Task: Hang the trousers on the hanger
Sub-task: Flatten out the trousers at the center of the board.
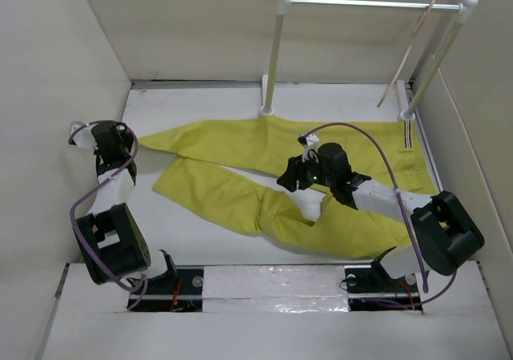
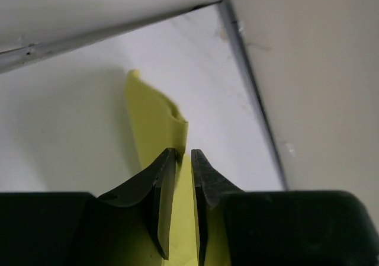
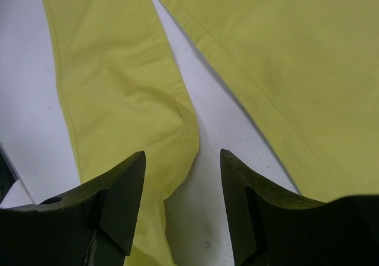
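I had the trousers [image 1: 240, 139] spread flat on the bench [image 1: 200, 232], both legs running out to the left and the striped waistband [image 1: 408, 131] at the far right. The hanger [image 1: 409, 51] hung from the top bar near the right end of the rack [image 1: 369, 4] at the far side, well apart from either arm, with no cloth on it.

The left gripper [image 2: 184, 154] sat at the cuff of the far leg, close to the left wall. Its jaws stood almost together with only a thin slit between them, and yellow cloth showed in that slit and beyond the tips. I could not tell whether the cuff was pinched or lying loose between them.

The right gripper [image 3: 183, 153] hung released over the middle of the garment, jaws wide and holding nothing. Below it lay the strip of bare bench between the two legs, with the near leg's edge under its left finger.

I judged this to be the early stage, getting the garment arranged and grasped, with hanging not yet begun. The next move, as I saw it, called for a sure hold on the cloth, and then for bringing the legs together so they could be fed through the hanger
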Controlling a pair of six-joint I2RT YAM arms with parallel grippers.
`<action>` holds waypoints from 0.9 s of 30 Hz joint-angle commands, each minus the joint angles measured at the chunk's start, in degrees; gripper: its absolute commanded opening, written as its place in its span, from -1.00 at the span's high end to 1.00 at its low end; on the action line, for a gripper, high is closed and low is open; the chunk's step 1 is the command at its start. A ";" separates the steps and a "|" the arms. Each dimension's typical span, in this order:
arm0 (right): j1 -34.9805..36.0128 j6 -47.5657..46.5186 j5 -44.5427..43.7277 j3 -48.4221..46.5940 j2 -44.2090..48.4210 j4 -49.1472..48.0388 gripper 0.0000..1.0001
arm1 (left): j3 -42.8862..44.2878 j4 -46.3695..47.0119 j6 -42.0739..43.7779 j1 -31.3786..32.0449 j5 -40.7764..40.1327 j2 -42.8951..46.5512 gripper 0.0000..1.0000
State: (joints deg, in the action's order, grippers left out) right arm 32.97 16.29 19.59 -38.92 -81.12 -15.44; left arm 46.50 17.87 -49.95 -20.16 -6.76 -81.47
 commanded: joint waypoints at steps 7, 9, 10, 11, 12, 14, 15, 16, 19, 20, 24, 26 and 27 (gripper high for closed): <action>-0.45 -0.21 1.32 -0.11 1.76 -3.02 -0.19 | 6.40 -12.33 1.07 1.96 -12.21 6.85 0.22; -0.45 -0.21 1.50 -0.11 2.02 -2.75 -0.19 | 7.98 -13.29 2.75 2.58 -14.94 7.73 0.21; -0.97 -0.21 1.59 -0.11 2.02 -2.75 -0.19 | 8.08 -13.21 3.02 3.28 -15.12 7.73 0.21; -0.98 -0.21 1.85 -0.11 1.93 -2.66 -0.19 | 7.91 -10.69 4.67 3.29 -12.94 7.30 0.20; -0.98 -0.12 1.94 -0.19 1.85 -2.75 -0.19 | 8.08 -9.10 5.73 3.29 -11.36 6.42 0.08; -0.98 -0.04 2.20 -0.11 1.50 -3.01 -0.19 | 11.22 -11.08 8.02 3.90 -7.93 -0.48 -0.03; -0.98 0.05 2.29 -0.11 1.41 -3.19 -0.18 | 16.90 -13.36 8.90 4.77 -7.30 -3.66 -0.03; -0.98 0.05 2.38 -0.11 1.32 -3.19 -0.16 | 20.35 -15.91 9.52 5.30 -7.04 -7.17 -0.04; -0.98 -0.21 2.64 -0.11 1.49 -3.19 -0.03 | 28.90 -23.40 8.91 5.84 -6.77 -18.00 -0.01; -0.98 -0.38 2.55 -0.02 1.49 -3.10 0.03 | 29.61 -22.97 8.65 5.84 -7.38 -21.15 -0.01; 0.25 -0.83 2.64 -0.28 1.23 -3.02 0.62 | 35.21 -23.93 9.26 5.84 -10.81 -28.20 -0.01; 0.86 -1.00 2.47 -0.55 0.79 -2.84 0.65 | 38.12 -26.38 10.31 5.84 -12.04 -32.58 -0.01; 0.87 -1.09 2.38 -0.63 0.62 -2.84 0.64 | 40.57 -27.09 10.58 5.84 -12.30 -33.65 -0.01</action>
State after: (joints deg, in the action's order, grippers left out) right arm 32.95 16.23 21.65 -38.83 -80.90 -15.64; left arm 80.82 -5.50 -41.43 -13.98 -16.16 -114.15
